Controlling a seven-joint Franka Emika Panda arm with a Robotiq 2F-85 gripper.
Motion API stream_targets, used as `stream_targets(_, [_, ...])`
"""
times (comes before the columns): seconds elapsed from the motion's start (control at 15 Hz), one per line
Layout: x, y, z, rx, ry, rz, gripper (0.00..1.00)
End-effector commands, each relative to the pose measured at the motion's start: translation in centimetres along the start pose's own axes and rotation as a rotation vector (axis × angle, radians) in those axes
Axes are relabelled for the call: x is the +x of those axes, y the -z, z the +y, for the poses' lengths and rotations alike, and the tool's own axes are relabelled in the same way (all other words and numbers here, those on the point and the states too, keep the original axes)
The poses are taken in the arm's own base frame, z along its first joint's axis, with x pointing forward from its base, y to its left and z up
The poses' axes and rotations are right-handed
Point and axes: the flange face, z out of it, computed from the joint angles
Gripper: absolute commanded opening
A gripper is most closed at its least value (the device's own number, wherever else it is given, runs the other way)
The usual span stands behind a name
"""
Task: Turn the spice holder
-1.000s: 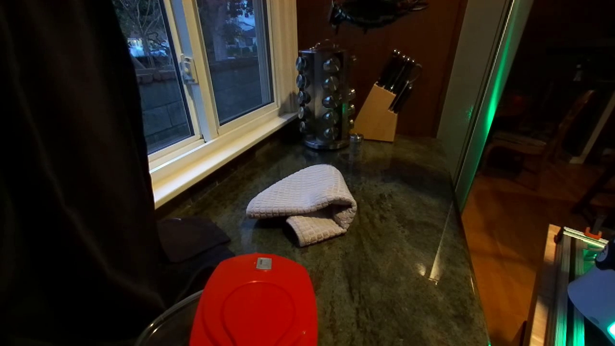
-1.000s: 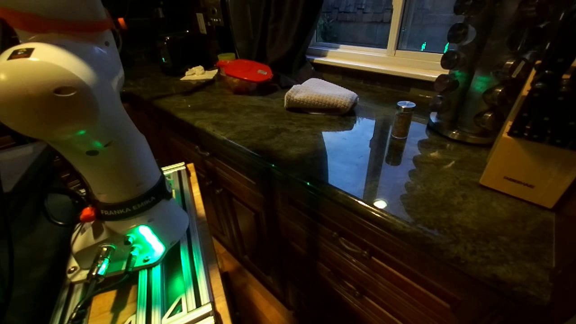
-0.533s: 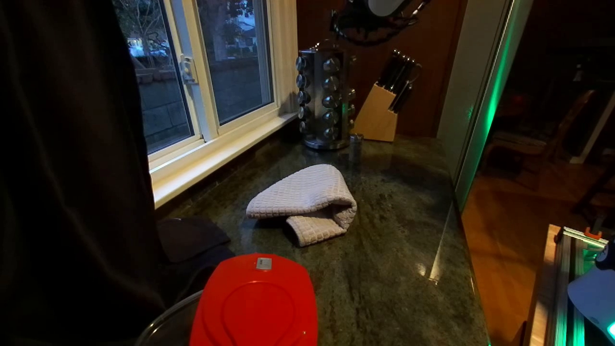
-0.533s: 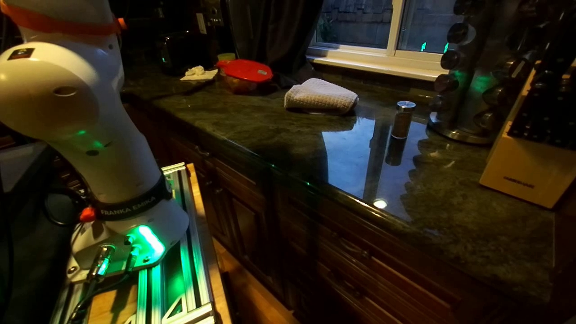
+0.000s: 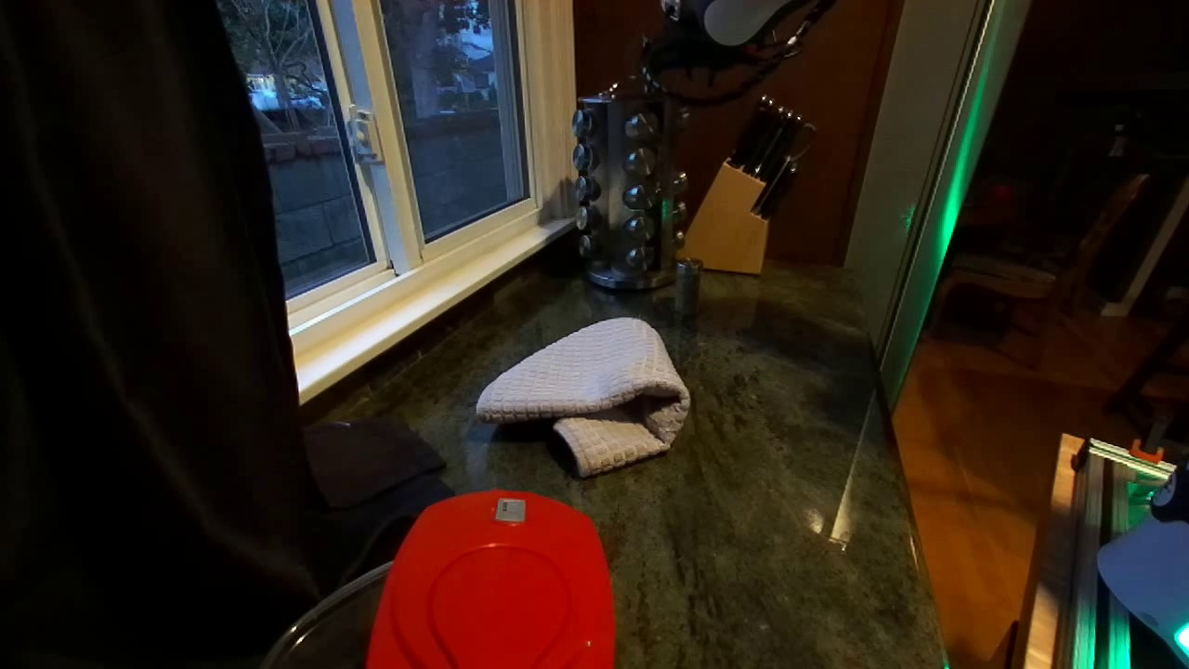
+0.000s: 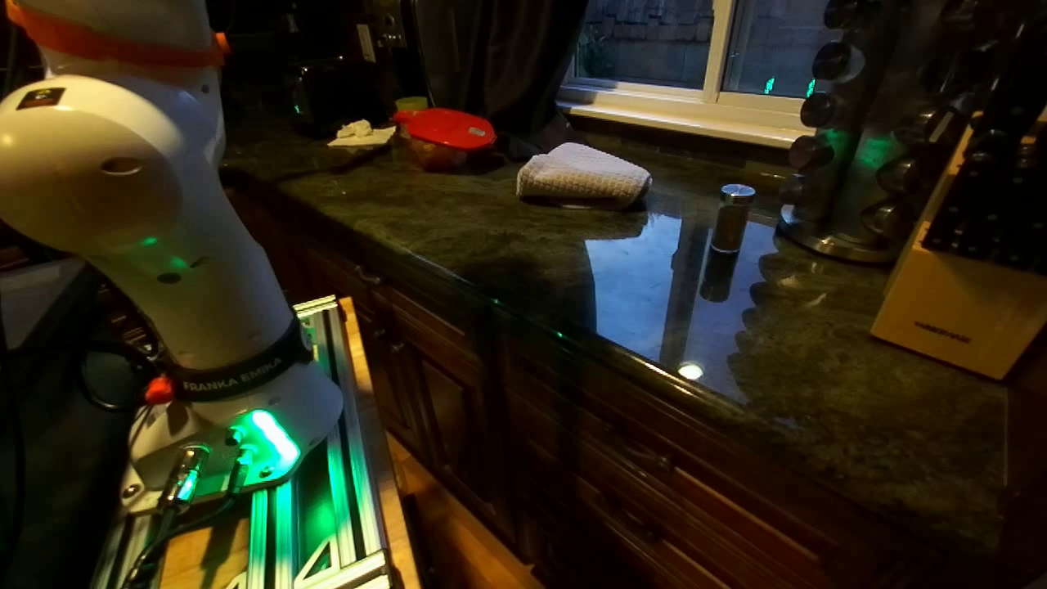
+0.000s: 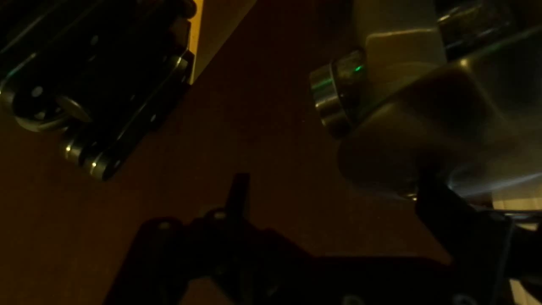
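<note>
The spice holder (image 5: 609, 181) is a tall upright silver rack of small jars with shiny caps. It stands in the back corner by the window, and part of it shows at the right edge of an exterior view (image 6: 855, 192). In the wrist view the top of the rack (image 7: 449, 110) fills the upper right, with one capped jar sticking out. My gripper (image 7: 334, 182) is open with nothing between its fingers. Its right finger overlaps the edge of the rack's top; whether it touches cannot be told. The left finger (image 7: 239, 195) is over the dark wall.
The wooden knife block (image 5: 725, 223) with black handles (image 7: 127, 101) stands right beside the rack. A single capped jar (image 6: 730, 221) stands on the counter before it. A folded cloth (image 5: 594, 372) and a red-lidded container (image 5: 497, 585) lie nearer. The window sill (image 5: 437, 288) runs alongside.
My gripper has come down from the top edge of an exterior view, closer to the top of the rack and the knife handles. The spice holder looks unmoved.
</note>
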Motion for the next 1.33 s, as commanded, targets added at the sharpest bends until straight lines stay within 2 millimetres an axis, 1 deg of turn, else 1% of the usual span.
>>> stream_targets(0.0, [-0.4, 0.3, -0.3, -0.062, 0.013, -0.020, 1.00])
stream_targets(0.6, [-1.6, 2.1, -1.1, -0.116, 0.056, -0.111, 1.00])
stream_targets(0.73, [-1.9, 2.4, -1.3, -0.108, 0.067, -0.148, 1.00])
stream_targets(1.27, [-2.1, 3.2, -2.4, -0.043, 0.049, -0.201, 1.00])
